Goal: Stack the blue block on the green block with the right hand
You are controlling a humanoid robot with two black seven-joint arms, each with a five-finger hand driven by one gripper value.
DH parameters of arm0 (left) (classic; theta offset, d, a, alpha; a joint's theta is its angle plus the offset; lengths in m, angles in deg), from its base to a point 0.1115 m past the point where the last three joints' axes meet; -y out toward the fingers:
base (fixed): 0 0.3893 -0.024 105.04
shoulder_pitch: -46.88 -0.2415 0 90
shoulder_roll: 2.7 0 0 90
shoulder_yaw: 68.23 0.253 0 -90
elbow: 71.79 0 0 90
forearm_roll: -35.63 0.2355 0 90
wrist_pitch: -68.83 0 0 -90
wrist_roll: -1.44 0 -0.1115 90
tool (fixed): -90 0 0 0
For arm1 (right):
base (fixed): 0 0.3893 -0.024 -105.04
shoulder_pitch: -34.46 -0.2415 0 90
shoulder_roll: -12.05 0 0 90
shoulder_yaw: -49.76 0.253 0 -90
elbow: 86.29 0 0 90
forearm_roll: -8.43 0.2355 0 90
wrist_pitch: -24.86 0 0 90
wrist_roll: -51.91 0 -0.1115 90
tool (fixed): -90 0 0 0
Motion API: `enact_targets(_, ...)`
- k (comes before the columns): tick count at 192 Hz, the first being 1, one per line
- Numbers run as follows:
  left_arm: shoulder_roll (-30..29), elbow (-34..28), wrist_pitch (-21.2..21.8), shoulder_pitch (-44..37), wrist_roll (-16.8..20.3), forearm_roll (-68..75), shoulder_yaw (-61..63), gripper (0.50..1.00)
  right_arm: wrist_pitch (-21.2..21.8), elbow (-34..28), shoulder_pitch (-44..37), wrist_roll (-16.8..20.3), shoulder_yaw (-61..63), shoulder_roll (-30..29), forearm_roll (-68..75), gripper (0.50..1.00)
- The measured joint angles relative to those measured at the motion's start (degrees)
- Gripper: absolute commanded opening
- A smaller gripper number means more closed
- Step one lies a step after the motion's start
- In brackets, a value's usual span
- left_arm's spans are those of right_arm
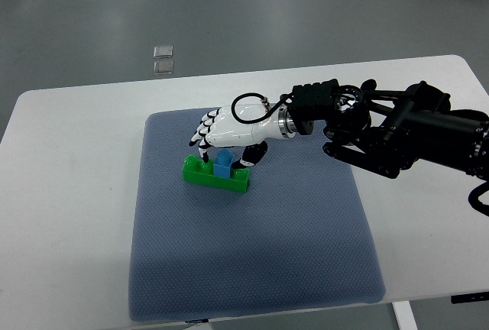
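Sitting under robot hand [226, 137]: blue block [223, 165].

Blue block [223, 165] on green block [216, 175]; mat [252, 269] grey-blue, fine woven texture; table [69, 215] white; right hand [229, 133] white with black finger joints, arm black.

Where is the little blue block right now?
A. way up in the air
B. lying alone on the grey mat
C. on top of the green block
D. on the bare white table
C. The blue block sits on top of the green block, with the right hand just above it and its fingers reaching down on either side.
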Motion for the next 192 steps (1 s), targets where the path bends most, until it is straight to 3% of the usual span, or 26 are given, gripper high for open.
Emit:
enact_targets(138,0.0,0.0,-0.03,0.0,0.0,0.0,0.0,1.0,1.13,0.74,-2.11,-0.43,3.71,3.24,1.14,0.913)
enact_targets(192,0.0,0.0,0.02,0.0,0.0,0.0,0.0,1.0,3.68,4.64,-1.59,0.05,8.08,5.25,25.15,0.913)
